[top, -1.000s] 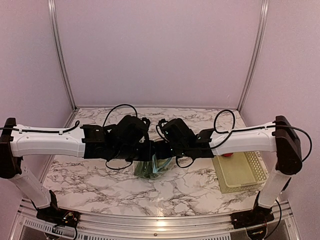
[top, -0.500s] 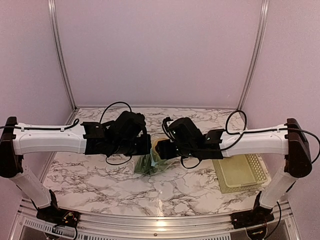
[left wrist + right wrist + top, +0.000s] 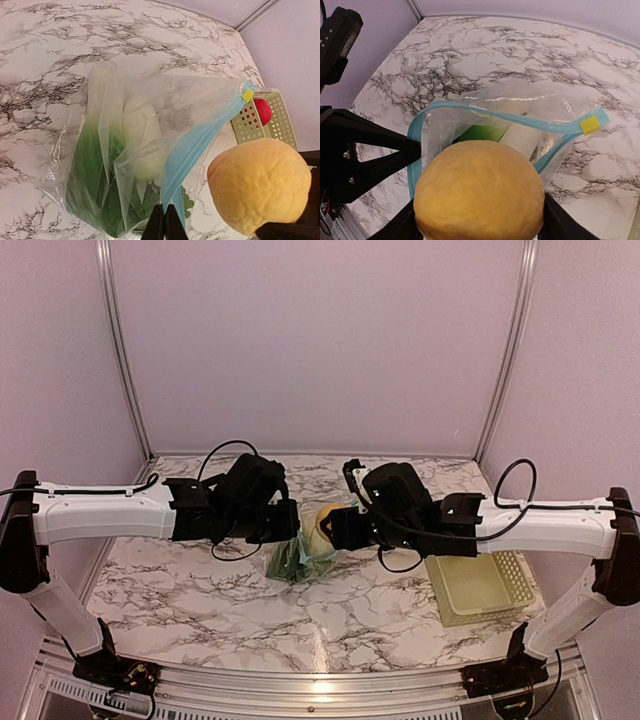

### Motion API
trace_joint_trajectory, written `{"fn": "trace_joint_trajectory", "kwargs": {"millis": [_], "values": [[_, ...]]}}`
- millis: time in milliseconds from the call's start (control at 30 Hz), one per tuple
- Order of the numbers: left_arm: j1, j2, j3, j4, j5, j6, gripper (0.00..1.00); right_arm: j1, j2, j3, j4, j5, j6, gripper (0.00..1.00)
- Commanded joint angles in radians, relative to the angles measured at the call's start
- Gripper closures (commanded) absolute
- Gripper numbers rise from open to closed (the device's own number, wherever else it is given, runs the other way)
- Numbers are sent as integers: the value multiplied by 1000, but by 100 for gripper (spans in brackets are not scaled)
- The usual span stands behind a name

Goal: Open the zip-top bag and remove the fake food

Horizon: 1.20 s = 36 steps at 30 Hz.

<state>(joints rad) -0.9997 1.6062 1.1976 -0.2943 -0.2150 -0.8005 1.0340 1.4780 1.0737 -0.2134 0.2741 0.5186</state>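
The clear zip-top bag (image 3: 130, 150) hangs open above the table, its light blue zipper strip (image 3: 485, 116) spread wide. My left gripper (image 3: 164, 222) is shut on the strip's end and holds the bag up (image 3: 300, 558). My right gripper (image 3: 480, 220) is shut on the yellow-orange round fruit (image 3: 479, 192), held just outside the bag's mouth; it also shows in the left wrist view (image 3: 259, 186) and from above (image 3: 322, 523). A green leafy vegetable (image 3: 90, 170) and a white oblong piece (image 3: 142, 135) remain inside the bag. A red ball-like fruit (image 3: 262, 111) lies in the basket.
A pale yellow-green lattice basket (image 3: 480, 583) sits on the marble table at the right, near my right arm. Both arms reach inward and meet over the table's middle. Walls close in the back and both sides.
My right gripper has drawn back to the right, pulling the yellow-orange fruit out of the bag. My left gripper keeps its hold on the bag, which has shifted slightly.
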Motion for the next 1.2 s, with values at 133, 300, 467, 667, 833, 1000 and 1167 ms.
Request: {"fn": "trace_joint_trajectory", "kwargs": {"millis": [133, 300, 467, 667, 833, 1000, 1167], "values": [[10, 13, 0, 49, 49, 12, 100, -40, -188, -68, -134, 39, 70, 58], [9, 11, 12, 54, 67, 26, 100, -119, -301, -145, -206, 70, 113, 56], [8, 5, 18, 62, 83, 34, 100, -277, -424, -253, -265, 62, 163, 55], [9, -6, 20, 61, 87, 40, 100, -513, -528, -384, -220, -85, 142, 54], [9, -10, 21, 59, 86, 39, 100, -661, -497, -435, -99, -220, 100, 53], [8, -9, 19, 62, 89, 35, 100, -767, -415, -437, 0, -328, 73, 50], [8, -11, 18, 63, 88, 33, 100, -792, -348, -424, 34, -345, 48, 42]]}}
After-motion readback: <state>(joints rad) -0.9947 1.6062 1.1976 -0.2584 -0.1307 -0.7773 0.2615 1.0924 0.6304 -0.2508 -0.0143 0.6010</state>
